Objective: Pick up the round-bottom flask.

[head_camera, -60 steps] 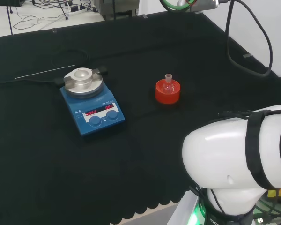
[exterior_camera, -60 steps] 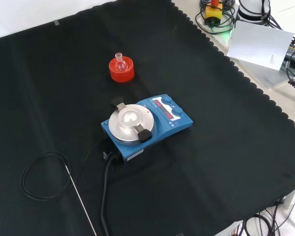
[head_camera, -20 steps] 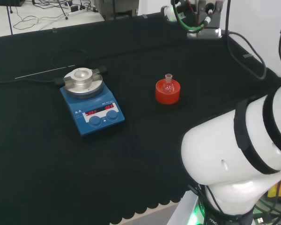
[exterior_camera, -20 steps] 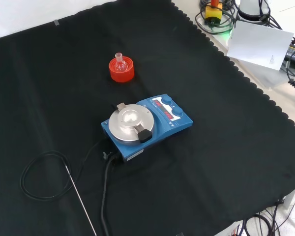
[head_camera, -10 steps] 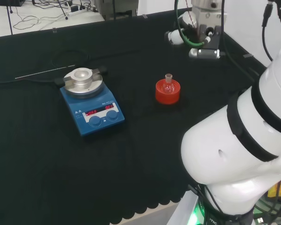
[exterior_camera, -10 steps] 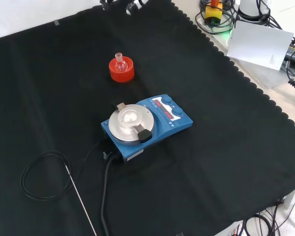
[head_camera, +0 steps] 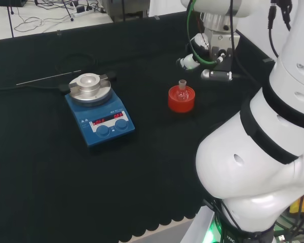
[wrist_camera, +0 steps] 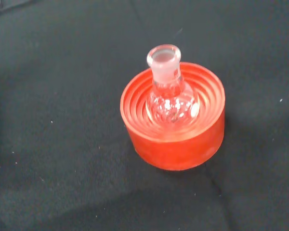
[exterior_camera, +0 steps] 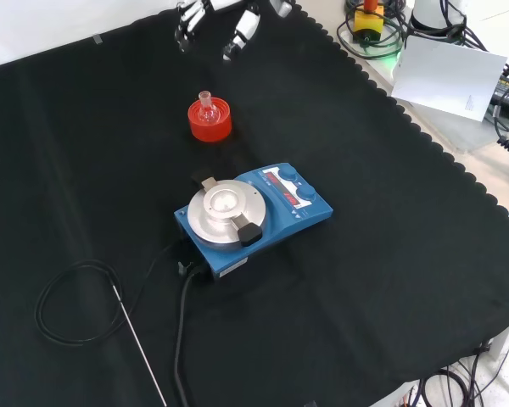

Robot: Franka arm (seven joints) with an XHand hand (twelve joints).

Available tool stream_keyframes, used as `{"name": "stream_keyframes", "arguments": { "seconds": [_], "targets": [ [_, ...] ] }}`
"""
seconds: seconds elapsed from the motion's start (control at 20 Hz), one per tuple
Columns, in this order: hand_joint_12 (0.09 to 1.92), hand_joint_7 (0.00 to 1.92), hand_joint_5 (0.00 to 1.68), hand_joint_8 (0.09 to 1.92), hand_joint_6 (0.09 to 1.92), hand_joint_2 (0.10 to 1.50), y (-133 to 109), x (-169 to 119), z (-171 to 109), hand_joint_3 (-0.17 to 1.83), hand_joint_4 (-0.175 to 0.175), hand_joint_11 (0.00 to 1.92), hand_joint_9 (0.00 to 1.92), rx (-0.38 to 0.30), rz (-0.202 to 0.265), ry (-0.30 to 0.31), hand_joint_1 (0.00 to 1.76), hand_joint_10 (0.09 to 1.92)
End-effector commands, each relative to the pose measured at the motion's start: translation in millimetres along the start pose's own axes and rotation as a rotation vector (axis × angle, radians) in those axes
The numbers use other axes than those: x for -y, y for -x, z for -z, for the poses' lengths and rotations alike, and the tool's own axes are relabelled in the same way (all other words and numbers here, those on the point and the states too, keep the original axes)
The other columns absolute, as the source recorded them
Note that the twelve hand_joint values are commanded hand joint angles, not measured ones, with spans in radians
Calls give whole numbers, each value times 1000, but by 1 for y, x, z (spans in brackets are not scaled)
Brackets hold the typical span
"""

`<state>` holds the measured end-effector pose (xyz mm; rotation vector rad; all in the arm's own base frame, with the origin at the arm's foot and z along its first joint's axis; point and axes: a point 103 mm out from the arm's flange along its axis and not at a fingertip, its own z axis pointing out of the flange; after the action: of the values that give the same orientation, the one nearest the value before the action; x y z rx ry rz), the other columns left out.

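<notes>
Black cloth (exterior_camera: 390, 254), round-bottom flask (wrist_camera: 171, 96) in red ribbed stand (wrist_camera: 176, 137), hand (exterior_camera: 212, 17) (cut off) apart, fingers partly bent.

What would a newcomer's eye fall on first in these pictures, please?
Probably the bright red ribbed ring stand on the black cloth, with a small clear glass round-bottom flask sitting upright in it. Next, the blue stirrer plate with a round silver top, nearer the camera in the front view. The black and white hand hovers beyond the stand at that view's top, fingers relaxed, touching nothing.
</notes>
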<state>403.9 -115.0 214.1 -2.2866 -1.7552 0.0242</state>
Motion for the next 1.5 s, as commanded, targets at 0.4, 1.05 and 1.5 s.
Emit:
{"name": "stream_keyframes", "arguments": {
  "seconds": [0.4, 1.05, 1.5],
  "targets": [
    [1406, 261, 577, 652, 168, 798, 8, -32, -41, 465, -22, 102, 474, -43, -39, -5, 754, 671],
    [1397, 278, 607, 663, 194, 732, 14, -47, -68, 539, -22, 131, 485, -20, -39, -44, 804, 673],
    [1398, 285, 614, 667, 206, 709, 18, -56, -76, 556, -24, 153, 489, -4, -47, -36, 823, 674]
  ]
}}
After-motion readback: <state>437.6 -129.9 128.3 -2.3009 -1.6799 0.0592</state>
